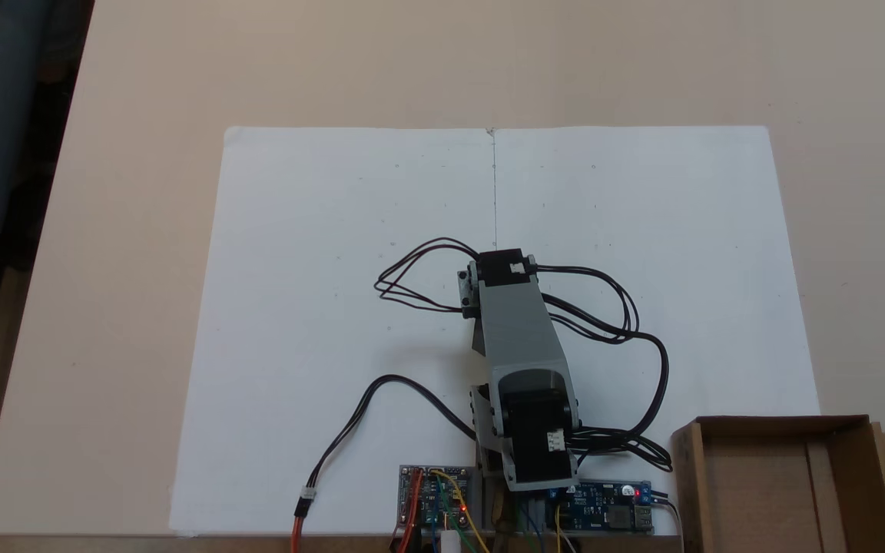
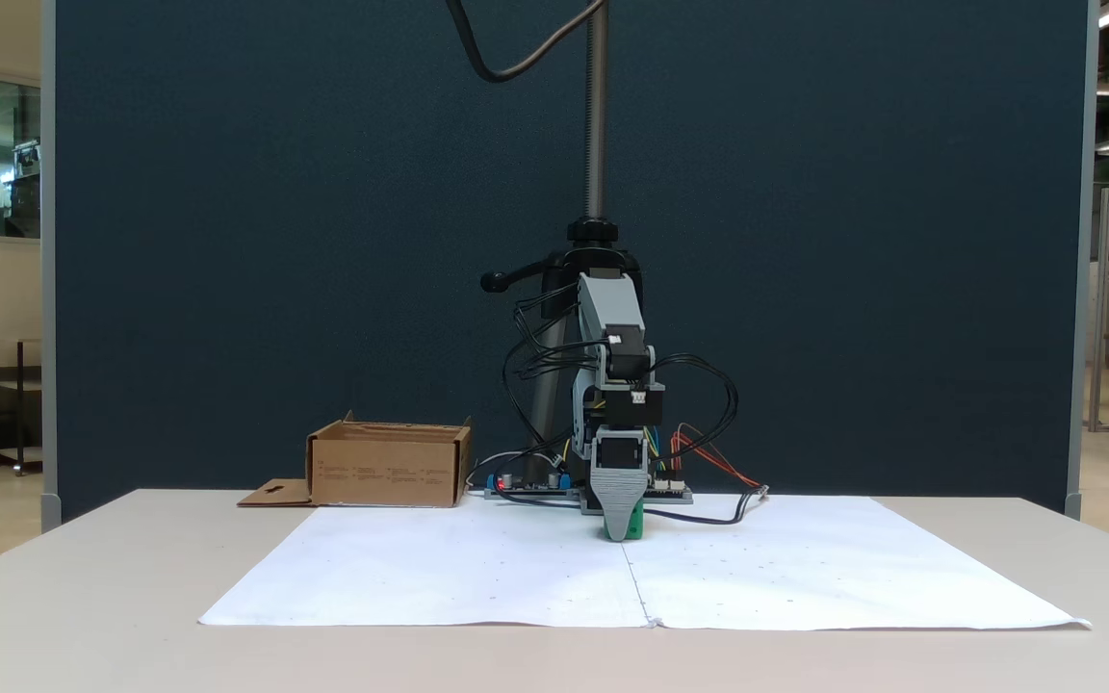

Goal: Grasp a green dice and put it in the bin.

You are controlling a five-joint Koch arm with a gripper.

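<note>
Dice (image 2: 635,526) here is a tiny bright green cube, showing just below the middle of the front-facing fixed view, peeking out from behind the grey tool (image 2: 621,527) right down at the white paper (image 2: 477,568) on the surface (image 2: 83,577). The arm (image 1: 523,346) covers that spot in the top-down fixed view. Handling-wise it looks like hard plastic: light, stiff, nothing to crush, but probably slick, and from what little shows its corners look rounded, so a sloppy pinch could squirt it out sideways. Best bet is squeezing two opposite flat faces around mid-height, not the corners. The tool is pointing straight down with its tip at the cube, and from the front one finger sits in front of the other, so honestly it can't be told whether it's spread around the dice or already pinching it; the green just pokes out to the right of the grey finger and touches or nearly touches it. The bin (image 2: 388,466), a low brown cardboard box, sits at the left of that frame next to the electronics boards (image 2: 526,484), and at the lower right corner of the top-down frame, well apart from the dice. It looks empty, so the drop hasn't happened yet.
</note>
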